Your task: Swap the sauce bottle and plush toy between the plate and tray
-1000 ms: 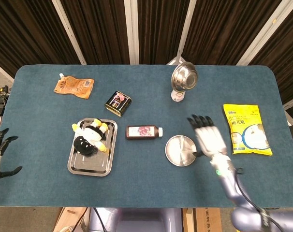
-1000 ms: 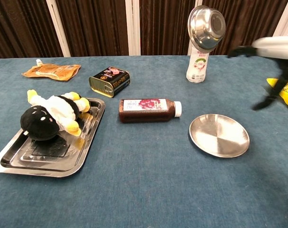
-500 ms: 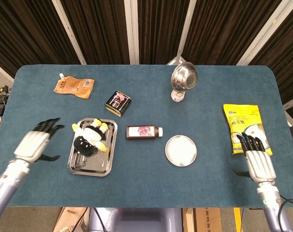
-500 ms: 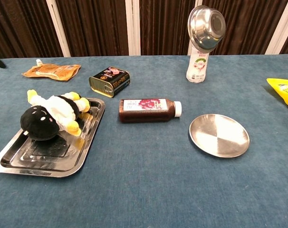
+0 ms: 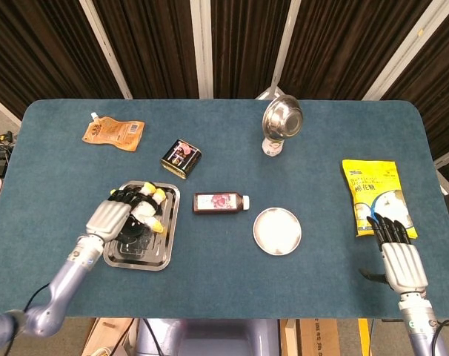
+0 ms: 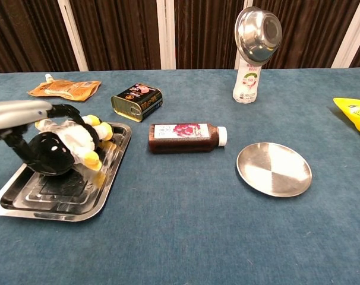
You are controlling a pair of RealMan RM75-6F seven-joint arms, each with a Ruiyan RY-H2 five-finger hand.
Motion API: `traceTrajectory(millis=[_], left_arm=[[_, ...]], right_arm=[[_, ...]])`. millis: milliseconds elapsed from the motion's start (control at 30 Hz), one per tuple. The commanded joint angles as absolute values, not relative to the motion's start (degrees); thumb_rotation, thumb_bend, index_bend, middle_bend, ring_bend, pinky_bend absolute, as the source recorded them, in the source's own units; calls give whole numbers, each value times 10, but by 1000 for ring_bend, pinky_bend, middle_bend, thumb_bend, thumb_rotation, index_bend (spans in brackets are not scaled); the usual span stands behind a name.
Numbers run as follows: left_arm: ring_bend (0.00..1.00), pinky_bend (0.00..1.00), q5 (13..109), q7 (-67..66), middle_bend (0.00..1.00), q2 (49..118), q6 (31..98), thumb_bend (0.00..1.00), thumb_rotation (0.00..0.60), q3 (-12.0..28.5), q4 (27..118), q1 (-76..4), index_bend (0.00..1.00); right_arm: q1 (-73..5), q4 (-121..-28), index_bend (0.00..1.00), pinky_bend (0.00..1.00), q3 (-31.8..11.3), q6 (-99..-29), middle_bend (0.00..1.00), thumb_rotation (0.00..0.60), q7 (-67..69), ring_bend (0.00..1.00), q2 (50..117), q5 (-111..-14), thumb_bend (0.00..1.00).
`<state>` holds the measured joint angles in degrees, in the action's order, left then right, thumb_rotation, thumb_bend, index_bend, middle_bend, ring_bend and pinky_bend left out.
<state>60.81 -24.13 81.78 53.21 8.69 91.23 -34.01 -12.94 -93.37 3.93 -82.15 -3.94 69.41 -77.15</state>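
Currently the left hand hangs over the plush toy, fingers curled down around its top, contact hard to confirm, grip cannot be told. Plush toy lies in the tray at the table's left front. Sauce bottle lies on its side on the table between tray and plate, touching neither. Plate sits bare just right of the bottle. Right hand hovers low at the near right edge, fingers spread, holding nothing, just in front of the yellow bag. Tin can behind the tray, orange pouch far left, steel bowl perched on a white bottle at the back
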Motion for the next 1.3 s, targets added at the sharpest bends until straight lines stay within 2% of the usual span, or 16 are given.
traceTrajectory(millis=[33,133,200,333,400,467,600,700,900,1133,1300], left_arm=[[0,71,595,-263,0,859,540,0,600,85,874,-358,160],[5,114,590,-284,9,881,542,48,600,80,852,-367,178],[48,190,589,-301,59,896,549,154,600,76,839,-371,212],[268,414,599,-319,279,916,577,477,600,72,819,-372,355],[336,477,613,-317,351,928,593,572,600,73,804,-372,414],[374,506,626,-306,400,936,608,626,600,78,796,-371,448],[380,509,673,-270,416,930,640,631,600,87,819,-370,472],[379,499,726,-218,403,910,662,617,600,90,870,-369,473],[327,449,803,-125,348,896,664,565,600,71,948,-370,437],[313,441,823,-89,323,968,610,509,600,48,905,-397,417],[282,422,822,-88,281,1024,592,400,600,48,845,-410,396]], right_arm=[[-126,-936,0,0,35,-820,0,600,-37,0,692,-774,21],[-122,-938,0,0,30,-819,0,600,-29,0,690,-774,22],[-119,-939,0,0,25,-819,0,600,-22,0,689,-774,21],[-115,-939,1,0,19,-817,0,600,-15,0,688,-777,21],[-112,-938,4,0,15,-817,0,600,-10,0,689,-778,22],[-109,-937,7,0,11,-818,0,600,-5,0,690,-779,22],[-105,-934,10,0,1,-817,0,600,5,0,692,-775,22],[-103,-933,15,0,-4,-810,0,600,10,0,693,-769,22],[-101,-931,20,0,-12,-799,0,600,6,0,695,-764,22],[-95,-930,20,0,-23,-797,0,600,9,0,695,-756,22],[-92,-928,24,0,-30,-791,0,600,19,0,694,-749,22]])
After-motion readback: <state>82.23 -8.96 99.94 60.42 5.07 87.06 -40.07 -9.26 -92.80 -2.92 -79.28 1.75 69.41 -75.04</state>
